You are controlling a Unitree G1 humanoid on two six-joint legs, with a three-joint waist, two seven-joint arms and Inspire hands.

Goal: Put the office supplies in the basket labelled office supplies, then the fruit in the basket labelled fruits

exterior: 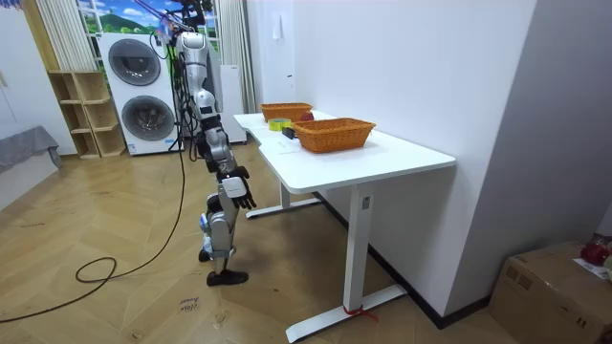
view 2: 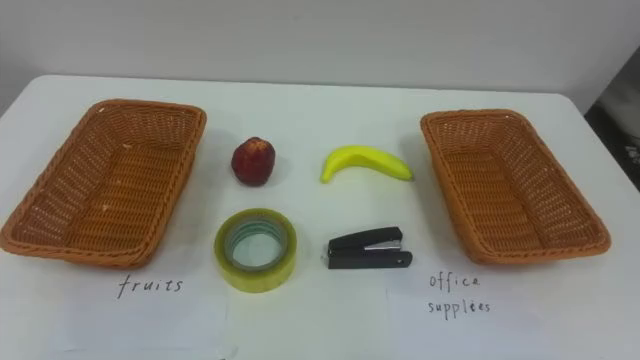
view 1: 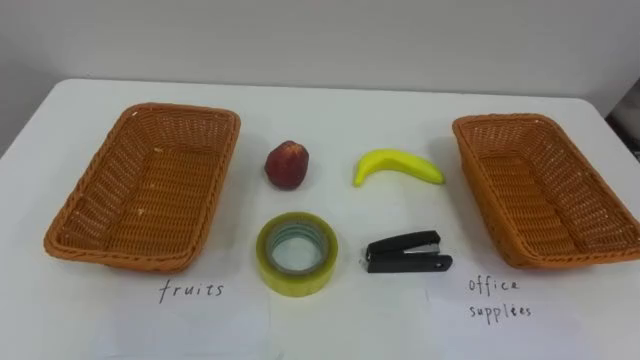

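Well, your banana [view 1: 398,166] and red fruit [view 1: 288,164] lie on the bench [view 1: 340,110] between fruit basket [view 1: 78,200] and office basket [view 1: 485,190]. Both look light and smooth, so wrap each across its middle. The right robot hand [exterior: 239,196] hangs relaxed and empty at the robot's side.

left basket [view 1: 85,190], right basket [view 1: 476,165] orange weave | apple [view 1: 288,165] red | banana [view 1: 398,166] yellow | tape [view 1: 295,284] yellow | stapler [view 1: 405,252] black

White table [view 1: 330,110], stacked washers [exterior: 139,91], cardboard box [exterior: 550,287]

A white tabletop [exterior: 402,153] stands against a plain white wall [exterior: 430,67]. Wood floor [exterior: 115,306], stacked washers [exterior: 139,86], open shelf [exterior: 81,115], cardboard box [exterior: 550,282].
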